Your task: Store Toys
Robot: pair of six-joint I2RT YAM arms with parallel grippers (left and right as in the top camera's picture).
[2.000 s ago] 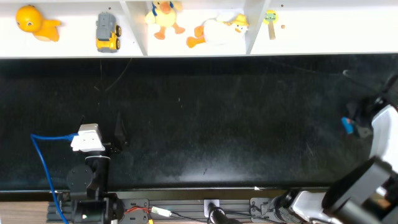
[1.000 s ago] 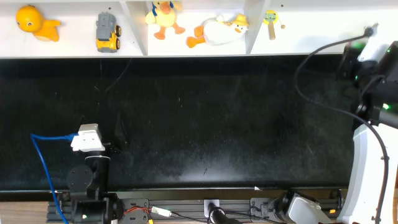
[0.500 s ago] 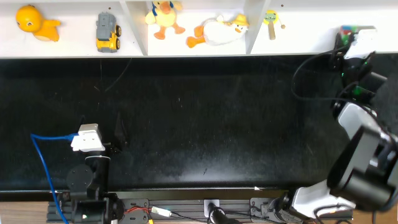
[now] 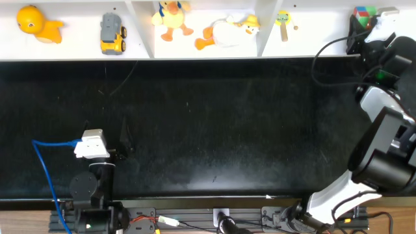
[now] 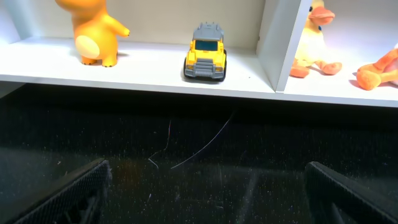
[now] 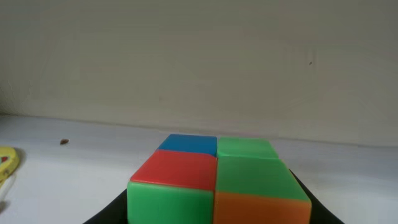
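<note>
Black matting covers the desk, and a white shelf runs along its far edge, split by upright dividers. At the left, beside a blue cable, the left hand sits over the desk with its fingers spread wide and nothing between them. It faces the first compartment, where an orange figure and a yellow truck stand apart; the figure's head is cut off in the left wrist view. Past a divider, a plush duck sits upright and a second plush duck lies on its side. Past another divider is a small toy, too small to make out. At the far right, the right hand is closed on the coloured cube, which is inside the last compartment, close above its white floor. Whether the cube touches that floor is hidden. The hand's dark fingers show as slivers on either side of the cube.
</note>
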